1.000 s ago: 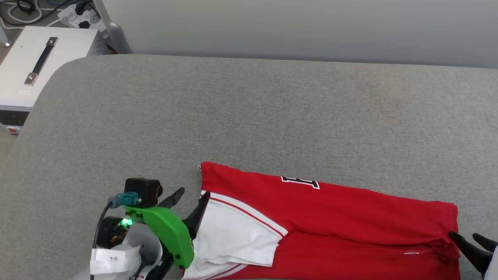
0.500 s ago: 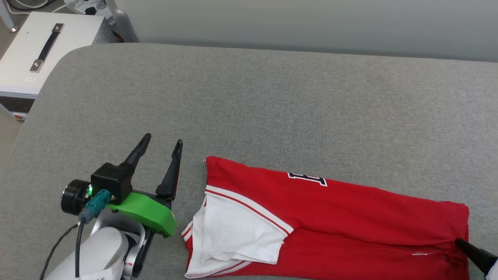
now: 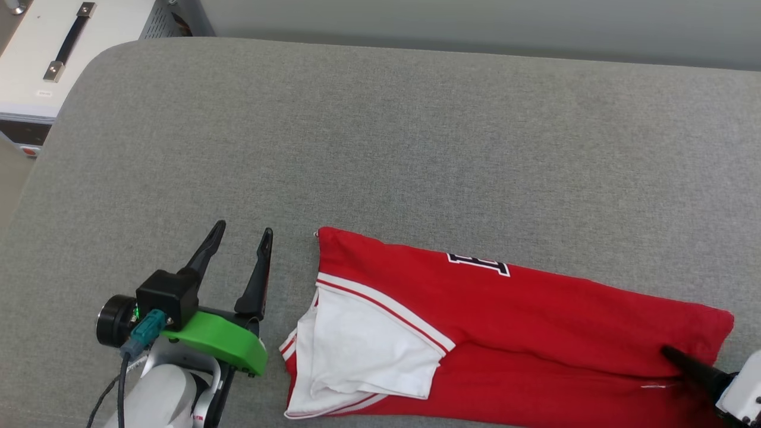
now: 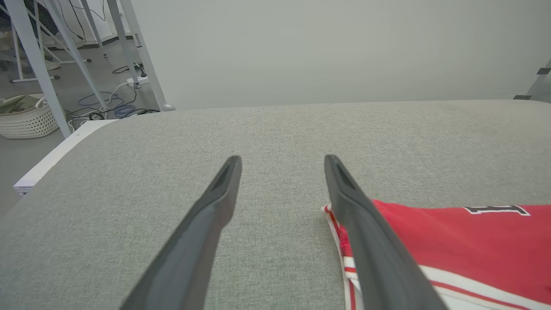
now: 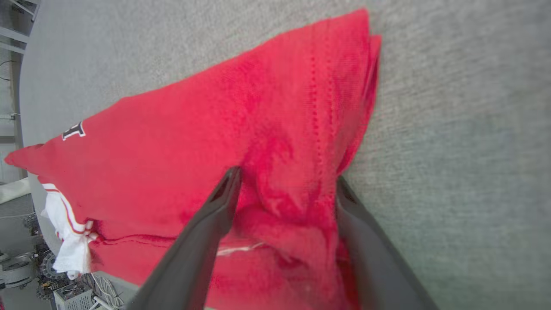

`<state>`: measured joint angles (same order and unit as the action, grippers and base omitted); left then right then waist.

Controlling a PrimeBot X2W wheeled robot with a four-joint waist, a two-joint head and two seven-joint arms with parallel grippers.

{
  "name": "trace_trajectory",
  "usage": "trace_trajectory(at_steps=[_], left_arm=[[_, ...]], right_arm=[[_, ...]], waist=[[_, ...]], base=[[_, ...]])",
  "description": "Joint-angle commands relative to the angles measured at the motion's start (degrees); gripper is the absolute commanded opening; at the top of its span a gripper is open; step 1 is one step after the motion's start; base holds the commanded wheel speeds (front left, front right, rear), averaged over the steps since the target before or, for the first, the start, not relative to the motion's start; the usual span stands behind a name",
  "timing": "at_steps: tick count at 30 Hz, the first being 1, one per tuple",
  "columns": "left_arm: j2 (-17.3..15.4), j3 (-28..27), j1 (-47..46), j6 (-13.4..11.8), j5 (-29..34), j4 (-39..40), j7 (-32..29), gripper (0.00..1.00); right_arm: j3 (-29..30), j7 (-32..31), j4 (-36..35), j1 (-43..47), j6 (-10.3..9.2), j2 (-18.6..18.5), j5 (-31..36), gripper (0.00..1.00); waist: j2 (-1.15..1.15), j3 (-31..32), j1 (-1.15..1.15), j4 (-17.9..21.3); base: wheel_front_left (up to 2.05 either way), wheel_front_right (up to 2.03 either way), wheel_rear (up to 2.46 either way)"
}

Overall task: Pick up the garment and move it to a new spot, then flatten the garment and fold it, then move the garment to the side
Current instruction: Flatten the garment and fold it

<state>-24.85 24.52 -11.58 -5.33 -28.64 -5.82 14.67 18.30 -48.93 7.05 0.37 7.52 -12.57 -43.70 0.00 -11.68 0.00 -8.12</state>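
— Two things: where's the garment (image 3: 535,321), and how does each gripper stand?

— The garment lies on the gray table (image 3: 380,137) as a long red strip, with a white sleeve (image 3: 362,351) on top and a bit of black lettering showing.

— And the left gripper (image 3: 245,228)?

— Fingers spread, over bare table just beside the garment's sleeve end.

— The right gripper (image 5: 287,174)?

— At the garment's opposite end, by the hem. Its fingers are wide apart, with rumpled red cloth between them.
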Motion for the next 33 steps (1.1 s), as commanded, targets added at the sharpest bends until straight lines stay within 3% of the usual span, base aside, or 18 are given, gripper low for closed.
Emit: trace_trajectory(at_steps=[1, 2, 3, 4, 5, 6, 13, 22, 33], left_arm=[[0.73, -0.87, 1.02, 0.74, 0.95, -0.50, 0.32, 1.00], [1.07, -1.31, 1.15, 1.13, 1.28, -0.80, 0.32, 1.00], [1.51, -1.84, 1.26, 1.63, 1.64, -1.14, 0.32, 1.00], [1.87, -2.26, 1.33, 2.02, 1.88, -1.39, 0.32, 1.00], [2.31, -2.75, 1.40, 2.49, 2.21, -1.69, 0.32, 1.00], [2.63, -3.12, 1.45, 2.84, 2.48, -1.91, 0.32, 1.00], [4.83, -5.48, 1.91, 5.21, 4.48, -3.41, 0.32, 1.00], [6.68, -7.88, 2.53, 7.33, 6.41, -4.79, 0.32, 1.00], [8.61, -9.65, 2.91, 9.05, 8.14, -5.82, 0.32, 1.00]], right_arm=[[-1.95, -0.64, 1.34, 0.11, -0.03, 2.11, -0.62, 1.00], [-2.29, -0.47, 1.42, 0.17, -0.03, 2.21, -0.72, 1.00], [-2.64, -0.20, 1.58, 0.25, -0.03, 2.23, -0.81, 0.86], [-2.91, 0.03, 1.73, 0.30, -0.03, 2.19, -0.87, 0.49], [-3.25, 0.33, 1.97, 0.40, -0.03, 2.06, -0.94, 0.31], [-3.52, 0.63, 2.11, 0.47, -0.03, 1.92, -1.01, 0.00], [-5.56, 6.30, 2.58, 0.42, -0.03, -0.45, -2.44, 0.00], [-6.66, 15.37, 4.04, 0.70, -0.03, -7.09, -4.18, 0.00], [-4.48, 20.26, 7.80, -0.33, -0.03, -13.84, -2.50, 0.00]], waist=[[0.00, -0.01, 0.00, 0.07], [0.00, -0.02, 0.00, 0.13], [0.00, -0.03, 0.00, 0.17], [0.00, -0.01, 0.00, 0.20], [0.00, 0.07, 0.00, 0.24], [0.00, 0.11, 0.00, 0.26], [0.00, 0.53, 0.00, 0.50], [0.00, 1.59, 0.00, 0.93], [0.00, 2.34, 0.00, 1.02]], base=[[0.00, 0.00, 0.00], [0.00, 0.00, 0.00], [0.00, 0.00, 0.00], [0.00, 0.00, 0.00], [0.00, 0.00, 0.00], [0.00, 0.00, 0.00], [0.00, 0.00, 0.00], [0.00, 0.00, 0.00], [0.00, 0.00, 0.00]])
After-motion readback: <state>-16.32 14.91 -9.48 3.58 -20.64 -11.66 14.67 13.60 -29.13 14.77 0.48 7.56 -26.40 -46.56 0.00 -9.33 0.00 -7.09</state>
